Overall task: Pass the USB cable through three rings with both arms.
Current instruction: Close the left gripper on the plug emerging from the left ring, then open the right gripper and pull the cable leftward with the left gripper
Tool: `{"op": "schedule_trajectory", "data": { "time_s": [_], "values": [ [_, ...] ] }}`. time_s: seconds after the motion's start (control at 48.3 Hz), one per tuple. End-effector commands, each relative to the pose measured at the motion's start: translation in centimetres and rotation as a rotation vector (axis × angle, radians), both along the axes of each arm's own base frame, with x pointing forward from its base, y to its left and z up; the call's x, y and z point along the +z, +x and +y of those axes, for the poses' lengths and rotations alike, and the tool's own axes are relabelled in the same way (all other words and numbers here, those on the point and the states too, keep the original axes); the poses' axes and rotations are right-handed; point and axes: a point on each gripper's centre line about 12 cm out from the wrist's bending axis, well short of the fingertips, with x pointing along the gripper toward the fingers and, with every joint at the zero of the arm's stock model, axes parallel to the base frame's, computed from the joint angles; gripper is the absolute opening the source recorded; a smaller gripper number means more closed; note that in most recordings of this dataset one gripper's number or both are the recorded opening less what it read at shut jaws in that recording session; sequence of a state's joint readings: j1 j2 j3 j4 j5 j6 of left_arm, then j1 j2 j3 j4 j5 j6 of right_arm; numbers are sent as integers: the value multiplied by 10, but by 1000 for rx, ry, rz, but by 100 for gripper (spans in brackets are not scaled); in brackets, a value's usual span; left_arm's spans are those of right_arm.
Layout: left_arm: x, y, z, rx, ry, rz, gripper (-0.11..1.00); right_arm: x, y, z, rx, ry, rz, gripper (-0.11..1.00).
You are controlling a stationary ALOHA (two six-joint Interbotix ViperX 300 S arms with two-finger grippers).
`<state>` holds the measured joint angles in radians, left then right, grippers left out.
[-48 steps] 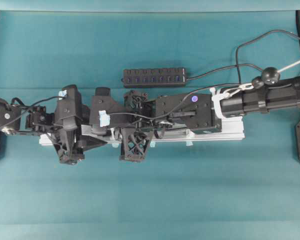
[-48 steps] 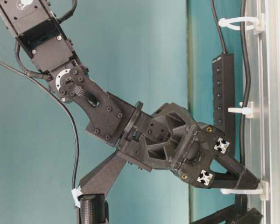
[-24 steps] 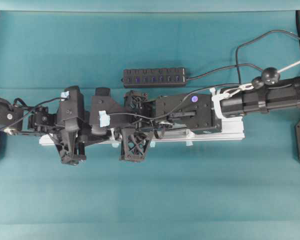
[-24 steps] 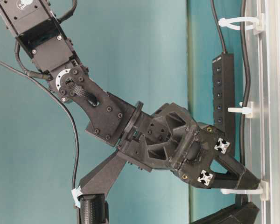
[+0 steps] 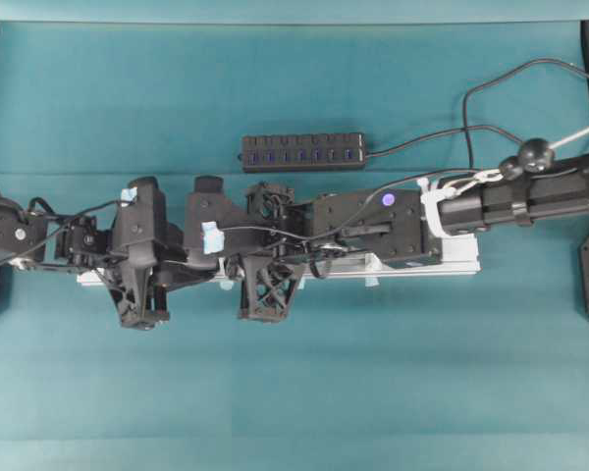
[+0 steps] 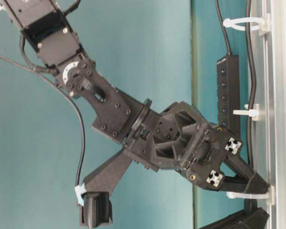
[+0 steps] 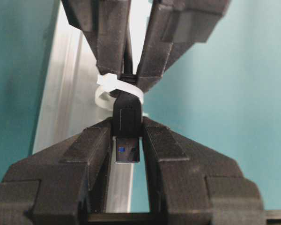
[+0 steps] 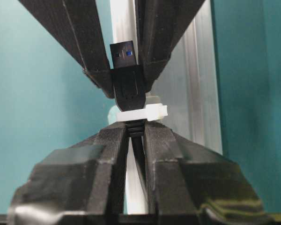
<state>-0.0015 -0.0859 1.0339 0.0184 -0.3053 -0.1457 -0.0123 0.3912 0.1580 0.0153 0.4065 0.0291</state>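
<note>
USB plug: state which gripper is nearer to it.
Left. The left gripper is closed on the USB plug, just past the ring. The right gripper is on the ring's other side, clamped on the cable behind the plug.

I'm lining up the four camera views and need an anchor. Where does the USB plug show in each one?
Overhead: hidden under the two grippers.
Table-level: not visible; the right gripper covers that end of the rail.
Left wrist: USB plug at centre, clamped by the left gripper.
Right wrist: plug upper centre, just past the ring.
Shared landmark: the white ring beside the plug.
</note>
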Motion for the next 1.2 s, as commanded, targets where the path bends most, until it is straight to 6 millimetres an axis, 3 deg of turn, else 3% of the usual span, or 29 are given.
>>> {"op": "schedule_trajectory", "data": {
  "time_s": [0.0,0.269,0.393,0.517,0.683,0.765,1.179],
  "values": [
    [4,2,-5,-18,-1,-17,24,17,0,6,5,7,-46,-8],
    [5,2,-5,-16,-3,-18,24,17,-6,8,9,7,-41,-7],
    [5,0,-5,-16,-3,-18,24,17,-6,9,10,8,-41,0],
    [6,-2,-5,-16,-3,-12,24,18,-6,9,10,8,-43,21],
    [9,-5,-5,-15,-2,8,24,22,-6,9,13,3,-51,68],
    [9,-8,-5,-15,-2,25,24,24,-6,9,16,-1,-54,81],
    [25,-24,-4,-14,1,29,24,45,-26,0,7,-12,-73,81]
  ]
}}
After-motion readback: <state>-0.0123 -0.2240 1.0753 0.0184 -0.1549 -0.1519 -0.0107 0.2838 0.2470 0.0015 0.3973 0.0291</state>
